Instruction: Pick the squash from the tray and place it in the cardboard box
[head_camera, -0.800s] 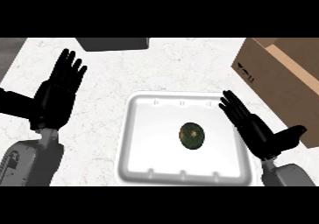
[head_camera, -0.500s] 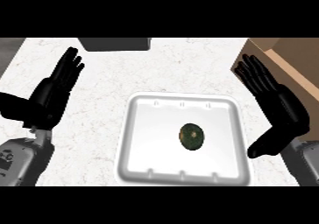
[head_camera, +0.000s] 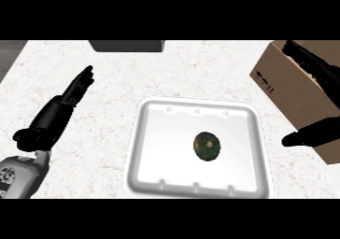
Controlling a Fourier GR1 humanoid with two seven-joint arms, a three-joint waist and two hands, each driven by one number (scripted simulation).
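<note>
A small dark green squash lies near the middle of the white tray on the counter. The brown cardboard box stands at the right edge. My right hand is open in front of the box, fingers stretched toward the far side, thumb low at the tray's right; it holds nothing and is well right of the squash. At the left, my left hand is open and resting, fingers pointing away, apart from the tray.
A dark grey object sits at the counter's far edge, behind the tray. The white marbled counter stretches between the left hand and the tray. The counter's left edge shows at top left.
My right hand has swung right and farther away, from beside the tray to in front of the cardboard box. The view has barely shifted and the tray sits as before, but my left hand has turned edge-on. The squash stays in the tray.
</note>
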